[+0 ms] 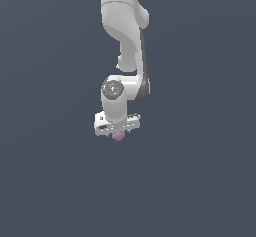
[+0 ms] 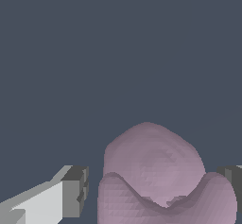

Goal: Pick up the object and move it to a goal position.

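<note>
Object position: you have the pink object (image 1: pixel 118 136) directly under the hand (image 1: pixel 117 131), poking out below the white crossbar in the exterior view.
Between the fingers: in the wrist view the object (image 2: pixel 156 171) fills the gap; one finger (image 2: pixel 75 190) stands just beside it, the other (image 2: pixel 234 180) touches its far edge.
Hand state: partly open, straddling the object; firm grip not evident.
Long axis: you cannot tell.

Plain surface (image 1: pixel 50 181) — dark slate-blue

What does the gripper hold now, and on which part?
Nothing firmly yet, it seems: the pink blob sits between the gripper fingers, one finger apart from its side, the other at its opposite side.
</note>
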`<state>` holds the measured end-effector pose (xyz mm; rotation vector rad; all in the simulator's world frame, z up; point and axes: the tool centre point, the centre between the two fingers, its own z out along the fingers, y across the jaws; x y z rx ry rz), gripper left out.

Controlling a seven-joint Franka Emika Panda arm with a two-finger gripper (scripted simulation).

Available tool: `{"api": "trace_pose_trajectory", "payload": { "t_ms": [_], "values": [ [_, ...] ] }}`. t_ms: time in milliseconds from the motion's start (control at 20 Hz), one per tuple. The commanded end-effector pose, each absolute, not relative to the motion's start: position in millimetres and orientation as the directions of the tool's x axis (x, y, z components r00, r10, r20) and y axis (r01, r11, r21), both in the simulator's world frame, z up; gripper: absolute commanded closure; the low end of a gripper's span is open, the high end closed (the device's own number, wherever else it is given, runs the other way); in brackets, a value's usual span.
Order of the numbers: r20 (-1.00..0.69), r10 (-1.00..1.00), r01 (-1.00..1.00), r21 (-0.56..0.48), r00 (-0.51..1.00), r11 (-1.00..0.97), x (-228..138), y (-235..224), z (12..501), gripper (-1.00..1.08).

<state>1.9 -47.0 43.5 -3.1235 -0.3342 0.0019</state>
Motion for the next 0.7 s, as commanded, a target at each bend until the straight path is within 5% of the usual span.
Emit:
{"api": "trace_pose_trajectory", "payload": {
  "t_ms": [0, 150, 200, 650],
  "values": [
    [0.000, 0.212, 0.212, 0.000, 0.977, -0.977, 2.4, -47.2, 35.9, -0.92],
    [0.000, 0.212, 0.212, 0.000, 0.977, -0.977, 3.2, -47.4, 33.7, -0.92],
    [0.000, 0.212, 0.212, 0.000, 0.977, -0.977, 3.2, -47.4, 33.7, 1.08],
    [0.000, 0.212, 0.212, 0.000, 0.977, -0.977, 3.2, -47.4, 33.7, 1.08]
  ]
}}
